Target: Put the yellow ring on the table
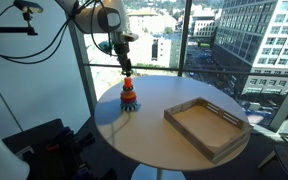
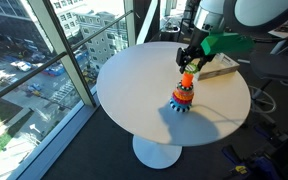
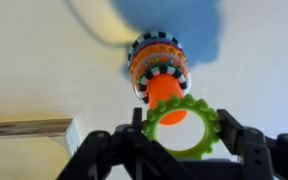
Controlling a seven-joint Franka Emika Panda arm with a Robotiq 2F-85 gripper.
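The lift-off step is in hand. In the wrist view the claw (image 3: 183, 130) is clenched on the yellow ring (image 3: 196, 141), one finger on each side of its scalloped, yellow-green rim, low in the centre of the frame. Through the ring's hole shows the orange top piece (image 3: 165, 93) of the stacking toy (image 3: 156, 60). The ring therefore hangs straight above the stack, and it looks just clear of it or barely so; I cannot tell which. In both exterior views the claw (image 1: 125, 68) (image 2: 188, 66) hangs directly over the toy (image 1: 129, 96) (image 2: 182, 98), the ring itself visible in the second.

The next move, as I judge it, calls for a little more height so the ring clears the orange tip. Then comes a sideways carry to bare counter (image 2: 134, 90), a descent, and a release.

The stack stands near the counter's edge, left of centre in an exterior view (image 1: 134, 138), so open surface lies toward the frame's lower middle. The wooden tray (image 1: 189, 133) fills the right part of the counter there, well apart from the toy, and shows as a pale strip at the left edge of the wrist view (image 3: 24, 128). It is the wrong place for the ring. The toy itself is the main obstacle, since a sideways drag made too early could tip it. The counter's rim is also near, and a ring dropped there might roll off.
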